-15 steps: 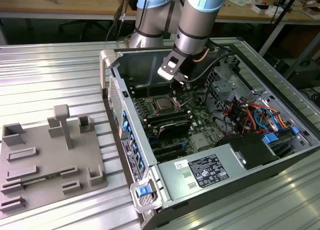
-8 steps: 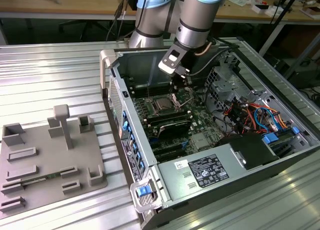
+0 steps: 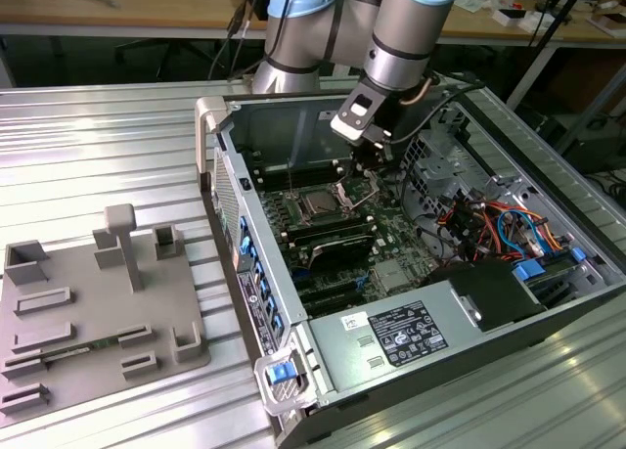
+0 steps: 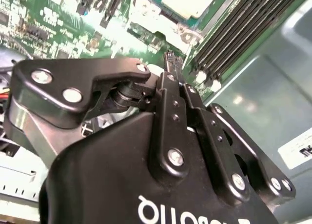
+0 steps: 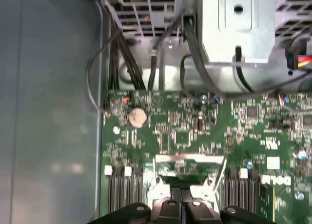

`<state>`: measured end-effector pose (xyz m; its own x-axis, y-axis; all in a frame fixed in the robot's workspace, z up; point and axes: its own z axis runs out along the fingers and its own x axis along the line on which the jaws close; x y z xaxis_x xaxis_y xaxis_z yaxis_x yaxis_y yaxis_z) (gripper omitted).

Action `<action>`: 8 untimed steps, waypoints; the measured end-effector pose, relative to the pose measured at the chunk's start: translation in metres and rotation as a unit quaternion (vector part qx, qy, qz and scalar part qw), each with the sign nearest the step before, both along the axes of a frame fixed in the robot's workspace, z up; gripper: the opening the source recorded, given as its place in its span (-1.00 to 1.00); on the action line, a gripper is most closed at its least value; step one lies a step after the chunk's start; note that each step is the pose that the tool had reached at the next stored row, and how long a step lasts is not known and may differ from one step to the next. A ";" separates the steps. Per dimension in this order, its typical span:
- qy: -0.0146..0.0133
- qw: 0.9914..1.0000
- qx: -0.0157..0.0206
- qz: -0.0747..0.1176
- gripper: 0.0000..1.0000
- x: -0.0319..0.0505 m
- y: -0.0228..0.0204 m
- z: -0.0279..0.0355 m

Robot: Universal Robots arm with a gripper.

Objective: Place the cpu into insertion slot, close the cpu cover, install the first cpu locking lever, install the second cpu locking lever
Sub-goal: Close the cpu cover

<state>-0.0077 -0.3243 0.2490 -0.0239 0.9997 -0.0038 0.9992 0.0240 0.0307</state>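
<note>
The cpu (image 3: 318, 206) lies seated in the insertion slot (image 3: 302, 217), just below the tool (image 3: 377, 167) and off to the exterior view's left of it. The tool is clenched, its fingers pressed together on nothing I can see. The cpu cover (image 3: 349, 188) stands raised right beside its tips. To shut it well, I'd nudge the cover's top edge gently along its hinge arc.

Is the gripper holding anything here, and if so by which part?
Nothing visibly held: the gripper is shut, with nothing seen between its tips, low over the circuit board near the cpu.
</note>
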 end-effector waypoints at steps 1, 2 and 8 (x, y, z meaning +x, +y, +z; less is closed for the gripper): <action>0.000 1.000 0.000 0.000 -0.79 0.0022 0.0000 0.0014; 0.000 1.000 0.000 0.000 -0.79 0.0033 0.0000 0.0024; 0.000 1.000 0.000 0.000 -0.79 0.0151 0.0005 0.0112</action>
<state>0.0074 -0.3238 0.2602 -0.0237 0.9997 -0.0037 0.9992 0.0238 0.0308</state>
